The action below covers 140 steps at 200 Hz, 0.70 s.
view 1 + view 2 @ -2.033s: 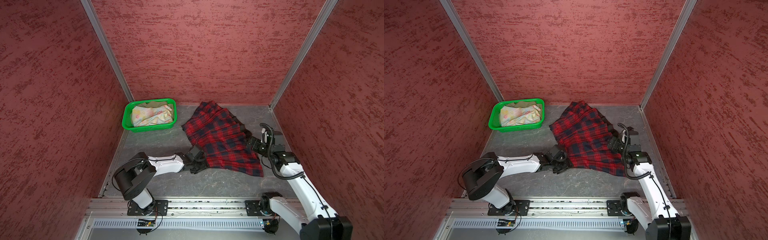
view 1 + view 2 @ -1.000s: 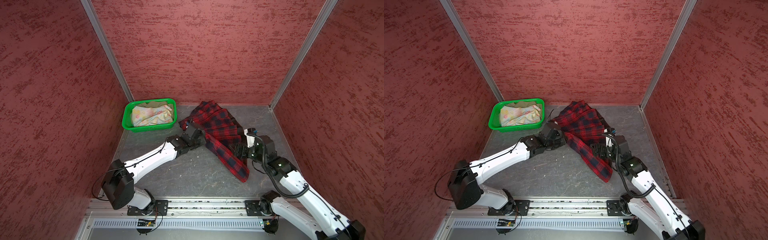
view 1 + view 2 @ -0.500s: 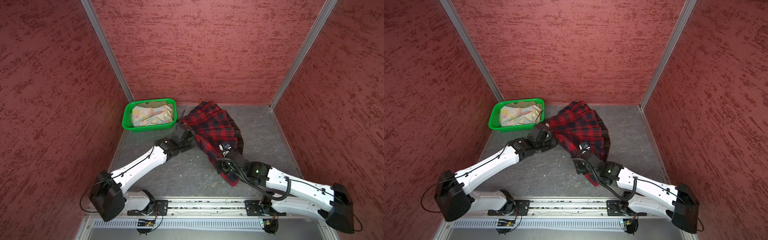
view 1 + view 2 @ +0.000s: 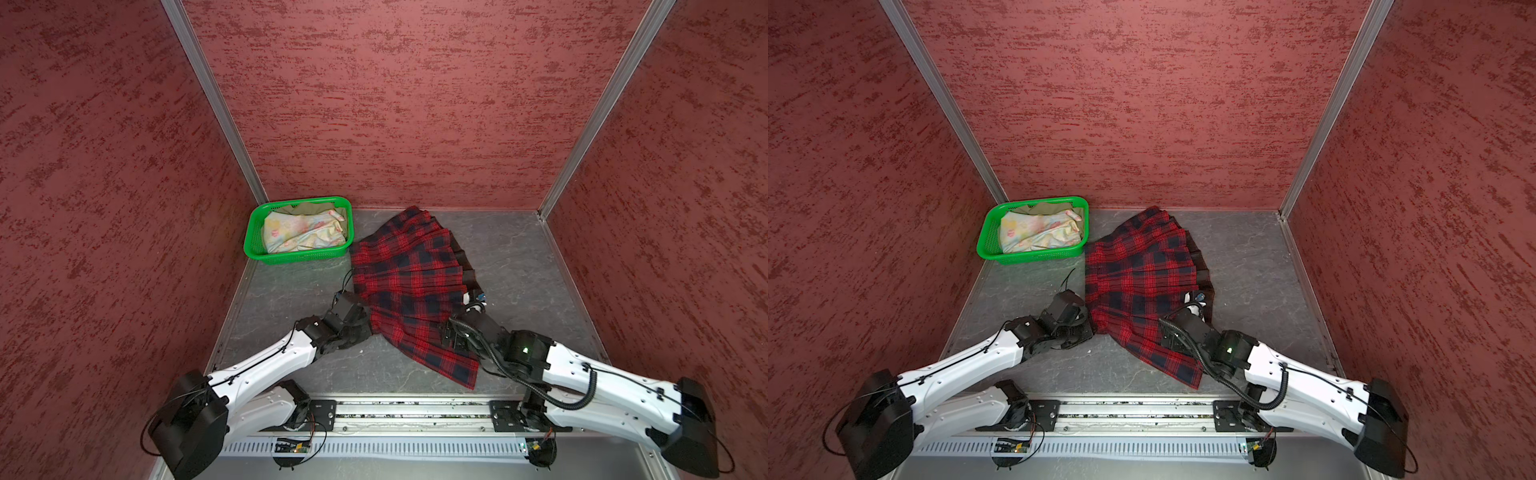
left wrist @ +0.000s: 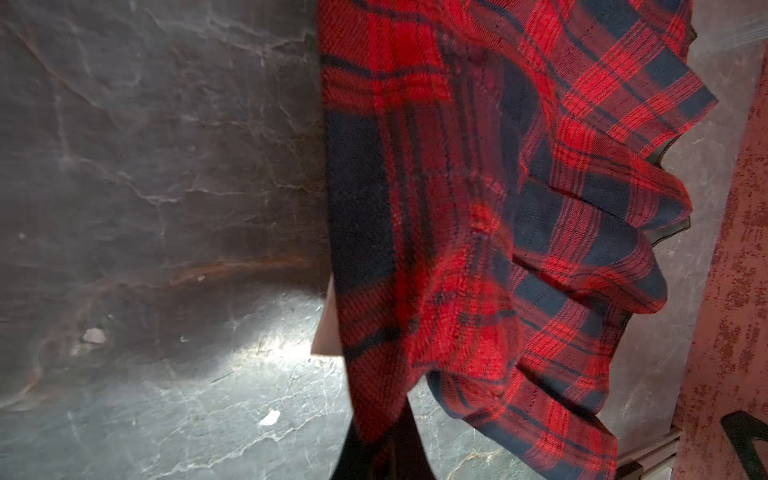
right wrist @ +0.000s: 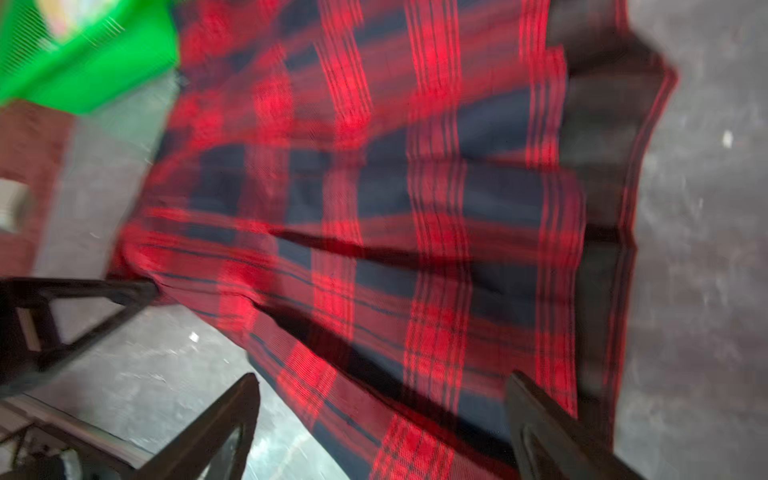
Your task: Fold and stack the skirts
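In both top views the plaid skirt (image 4: 415, 286) lies spread on the surface (image 4: 291, 299). It runs from the middle of the far edge toward the near edge, where one corner tapers to a point. The green basket (image 4: 303, 255) sits in the far left corner, just beside the skirt's far left part. Inside it the floral skirt (image 4: 299, 235) lies bunched on the olive skirt (image 4: 316, 206), which shows only as a strip along the far rim. The left gripper (image 4: 365, 318) lies low at the plaid skirt's left edge. The right gripper (image 4: 451, 334) is over the skirt's near right part.

In the left wrist view, the left gripper's fingers (image 5: 353, 461) are pressed narrow on an edge of the plaid skirt. The cloth spreads away from them in loose pleats over the surface.

The right wrist view is blurred. The right gripper's fingers (image 6: 216, 428) stand wide apart, with the plaid skirt lying under and beyond them. Whether they touch the cloth cannot be told. At the side, the left gripper's dark tip meets the skirt's edge, and a corner of the basket shows past the cloth.
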Tool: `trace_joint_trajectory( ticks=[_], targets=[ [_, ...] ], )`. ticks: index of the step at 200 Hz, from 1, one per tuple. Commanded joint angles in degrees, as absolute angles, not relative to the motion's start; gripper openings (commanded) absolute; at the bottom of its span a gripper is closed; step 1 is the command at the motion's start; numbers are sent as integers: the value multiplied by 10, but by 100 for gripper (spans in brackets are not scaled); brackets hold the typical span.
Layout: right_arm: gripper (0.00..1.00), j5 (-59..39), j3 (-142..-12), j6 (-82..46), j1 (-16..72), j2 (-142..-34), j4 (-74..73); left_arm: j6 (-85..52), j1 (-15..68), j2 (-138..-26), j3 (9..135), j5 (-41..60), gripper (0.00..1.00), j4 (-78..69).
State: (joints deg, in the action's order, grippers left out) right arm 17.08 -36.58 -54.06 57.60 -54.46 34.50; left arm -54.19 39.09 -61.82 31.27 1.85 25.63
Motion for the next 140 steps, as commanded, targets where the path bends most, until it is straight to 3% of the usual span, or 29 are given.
trace_joint_trajectory(
  ticks=[1,52,140],
  targets=[
    [90,135,-371,-616,574,-529,407,-531,398,-617,311,26,0,254],
    [88,85,-355,-709,549,-503,502,-501,409,-615,305,12,0,288],
    [87,-38,-304,-781,494,-482,525,-468,427,-623,297,6,0,324]
  ],
)
